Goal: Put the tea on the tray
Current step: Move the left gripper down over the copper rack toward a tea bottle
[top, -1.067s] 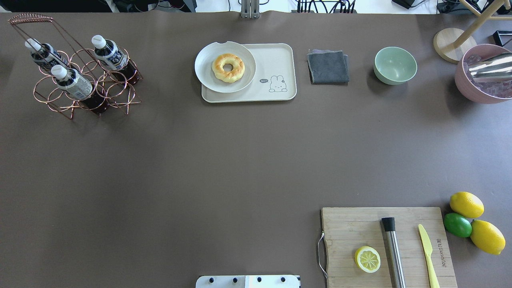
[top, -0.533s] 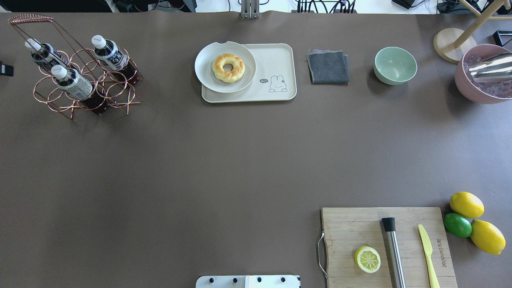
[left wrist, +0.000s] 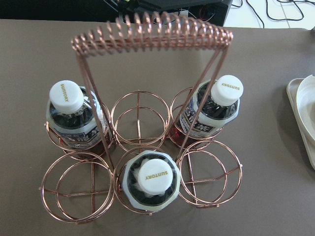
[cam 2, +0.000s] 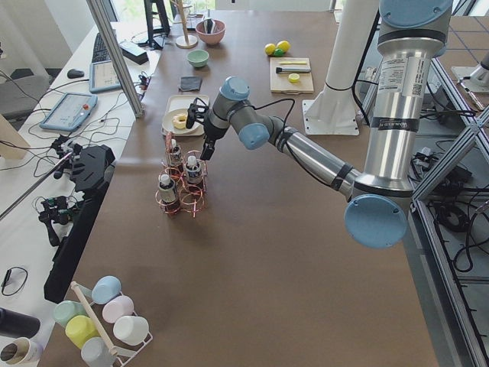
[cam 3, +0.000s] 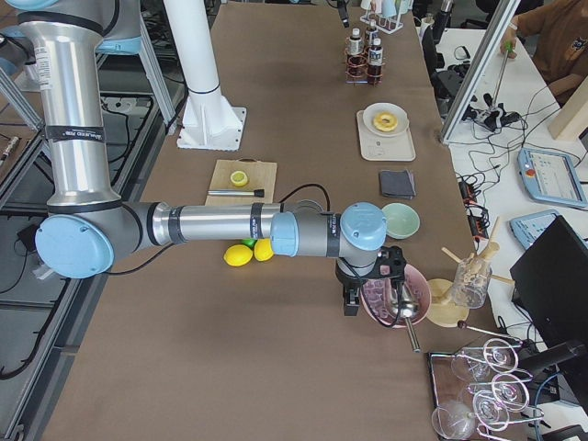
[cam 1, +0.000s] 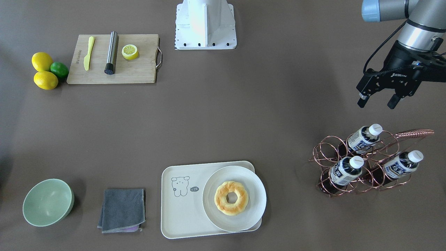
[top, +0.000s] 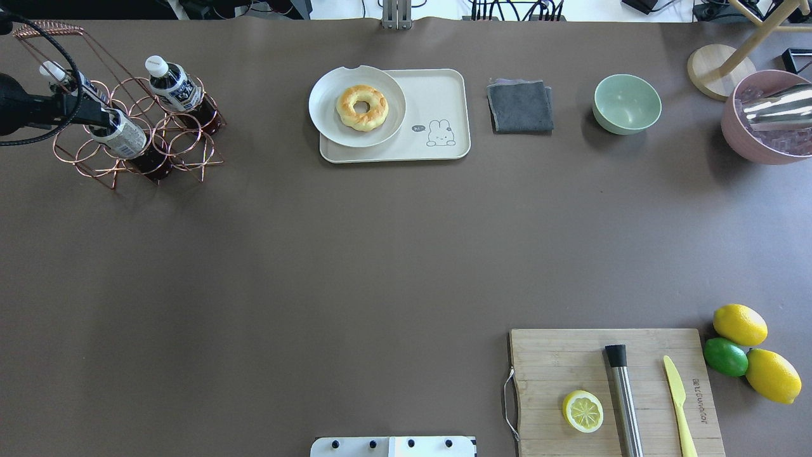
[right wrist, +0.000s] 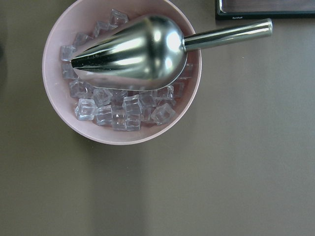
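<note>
Three tea bottles stand in a copper wire rack [cam 1: 362, 164]: one near the robot [cam 1: 364, 138], two farther out [cam 1: 346, 169] [cam 1: 404, 164]. The left wrist view looks straight down on them [left wrist: 150, 179]. My left gripper [cam 1: 377, 101] is open and empty, hovering just on the robot's side of the rack, above the bottles. The cream tray [cam 1: 181, 212] [top: 438, 95] holds a white plate [cam 1: 258, 198] with a doughnut. My right gripper [cam 3: 354, 296] hangs by the pink ice bowl; it is open.
A grey cloth [cam 1: 122, 209] and a green bowl [cam 1: 48, 202] lie beside the tray. A wooden board [cam 1: 139, 69] carries a lemon half, a steel muddler and a yellow knife, with lemons and a lime [cam 1: 45, 69] beside it. A pink ice bowl [right wrist: 123, 132] holds a scoop.
My left arm has come into the overhead view from the left edge and now reaches over the bottle rack. Nothing on the table has moved.
</note>
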You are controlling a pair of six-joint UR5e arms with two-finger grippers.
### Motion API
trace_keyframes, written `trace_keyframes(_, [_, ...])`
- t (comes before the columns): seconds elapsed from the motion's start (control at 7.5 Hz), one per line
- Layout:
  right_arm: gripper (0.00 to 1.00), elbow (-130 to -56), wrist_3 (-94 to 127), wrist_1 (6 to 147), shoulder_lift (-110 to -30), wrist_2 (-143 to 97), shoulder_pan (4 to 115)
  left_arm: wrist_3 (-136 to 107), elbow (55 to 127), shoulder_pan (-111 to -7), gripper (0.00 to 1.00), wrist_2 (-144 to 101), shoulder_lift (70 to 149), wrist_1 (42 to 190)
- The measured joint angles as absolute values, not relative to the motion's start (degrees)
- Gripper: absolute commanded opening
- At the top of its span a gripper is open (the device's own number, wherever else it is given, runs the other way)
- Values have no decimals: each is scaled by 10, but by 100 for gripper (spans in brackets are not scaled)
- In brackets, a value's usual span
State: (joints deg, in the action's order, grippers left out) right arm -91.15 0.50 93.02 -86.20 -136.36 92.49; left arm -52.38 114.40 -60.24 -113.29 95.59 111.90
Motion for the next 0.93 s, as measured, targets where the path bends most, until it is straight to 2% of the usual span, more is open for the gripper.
trace_keyframes(0.27, [100, -915, 5, 930, -861, -1364, 925, -515, 1108, -598, 97, -1101, 982, 1118])
trace_keyframes(0.4, [100, -916, 5, 930, -861, -1365, 925, -499, 1099, -597, 87, -1091, 986, 1119])
trace_keyframes(0.53, [100, -917, 5, 930, -861, -1366, 925, -490, 1093, -596, 65, -1088, 988, 1120])
trace_keyframes(0.67, [100, -917, 5, 930, -861, -1366, 925, -486, 1086, -596, 52, -1088, 991, 1120])
trace_keyframes(0.93, [100, -918, 5, 930, -861, -1366, 925, -484, 1080, -595, 51, -1089, 993, 1121])
